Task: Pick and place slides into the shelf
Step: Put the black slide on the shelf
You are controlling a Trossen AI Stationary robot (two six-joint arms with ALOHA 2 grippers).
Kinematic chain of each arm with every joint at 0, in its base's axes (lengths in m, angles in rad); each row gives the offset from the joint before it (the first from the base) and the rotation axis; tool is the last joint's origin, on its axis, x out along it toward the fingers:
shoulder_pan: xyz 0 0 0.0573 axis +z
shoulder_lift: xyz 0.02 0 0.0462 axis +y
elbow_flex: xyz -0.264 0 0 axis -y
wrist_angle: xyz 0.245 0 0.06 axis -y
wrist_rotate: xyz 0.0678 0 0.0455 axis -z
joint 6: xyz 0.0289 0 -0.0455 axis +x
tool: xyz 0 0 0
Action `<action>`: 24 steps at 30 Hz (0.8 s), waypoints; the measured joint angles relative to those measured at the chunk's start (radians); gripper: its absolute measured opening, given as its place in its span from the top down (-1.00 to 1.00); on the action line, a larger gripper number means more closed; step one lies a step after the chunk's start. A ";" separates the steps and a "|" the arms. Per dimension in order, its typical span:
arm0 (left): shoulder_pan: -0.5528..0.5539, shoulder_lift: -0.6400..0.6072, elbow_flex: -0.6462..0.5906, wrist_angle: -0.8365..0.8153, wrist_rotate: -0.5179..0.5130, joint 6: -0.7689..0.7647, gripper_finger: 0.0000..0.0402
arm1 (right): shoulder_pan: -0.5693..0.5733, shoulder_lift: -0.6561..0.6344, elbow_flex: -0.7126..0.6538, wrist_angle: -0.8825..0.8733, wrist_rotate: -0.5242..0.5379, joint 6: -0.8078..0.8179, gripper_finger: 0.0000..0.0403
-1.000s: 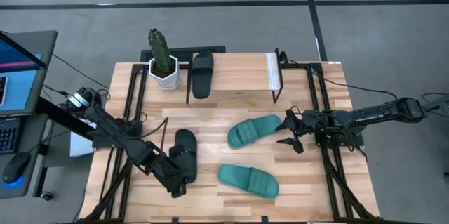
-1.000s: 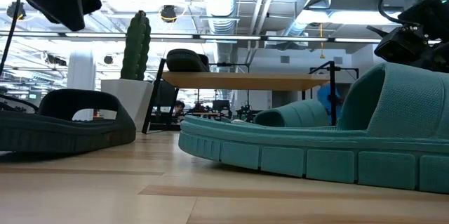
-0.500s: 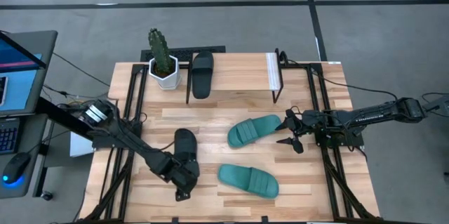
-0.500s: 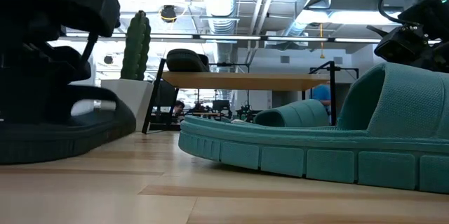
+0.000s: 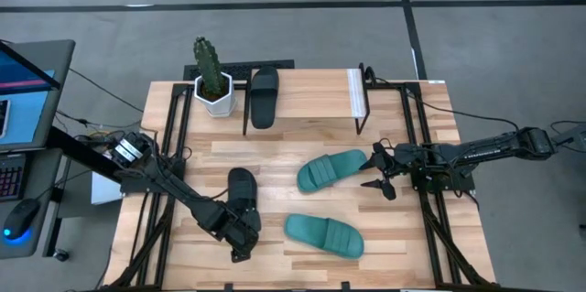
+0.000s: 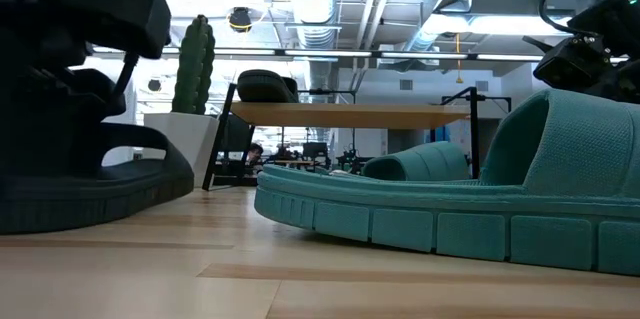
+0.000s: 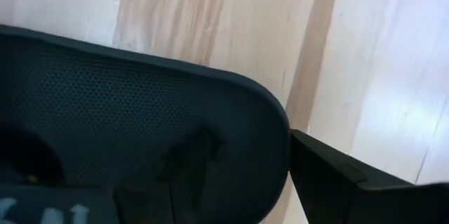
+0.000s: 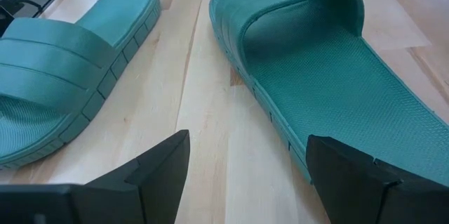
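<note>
The plank table [image 5: 385, 246] carries everything, with the shelf [image 5: 307, 91] at its far edge beside a potted cactus [image 5: 211, 74]. One black slide [image 5: 264, 97] already lies in the shelf at its left end, heel poking out toward the table's middle. Three slides are left on the open planks: a teal one [image 5: 330, 169] near the centre, a second teal one [image 5: 324, 235] closer to the front edge, and a black one [image 5: 242, 199] to the left of both.

The left gripper [image 5: 240, 230] is down over the front end of that loose black slide; its wrist view is about half filled by the slide's textured footbed, with one dark finger [image 7: 351, 185] showing beside the slide's rim. Whether the jaws are clenched on the slide or merely straddling it cannot be told. The right gripper [image 8: 245, 182] waits just off the open end of the centre teal slide, jaws spread wide and holding nothing.

The main risk is probably a shallow grip at the soft slide's end: the foam may flex and slip out on lifting, or hang tilted and catch the shelf's frame. A carry toward the shelf could also brush the cactus pot.
</note>
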 joint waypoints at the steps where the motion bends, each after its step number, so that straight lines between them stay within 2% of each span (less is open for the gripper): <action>1: 0.000 0.009 0.002 0.000 0.000 -0.012 0.08 | 0.000 0.000 0.000 0.000 0.000 0.000 -0.34; 5: 0.000 0.014 0.002 0.005 -0.007 -0.083 0.09 | 0.000 0.000 0.000 0.000 0.000 0.000 -0.34; 8: 0.000 0.021 0.007 0.009 -0.031 -0.130 0.19 | 0.000 0.000 0.000 0.000 0.000 0.000 -0.34; 11: -0.002 0.025 0.013 0.013 -0.029 -0.130 0.39 | 0.000 0.000 0.000 0.001 0.000 0.000 -0.34; 16: -0.002 0.026 0.013 0.019 -0.024 -0.178 0.88 | 0.000 0.000 0.000 0.001 0.000 0.000 -0.34; 20: -0.022 0.031 0.021 0.023 -0.074 -0.252 0.94 | 0.000 0.000 0.000 0.001 0.000 0.000 -0.34; 24: -0.047 0.072 0.092 -0.048 -0.124 -0.303 0.97 | 0.000 0.000 0.000 0.001 0.000 0.000 -0.34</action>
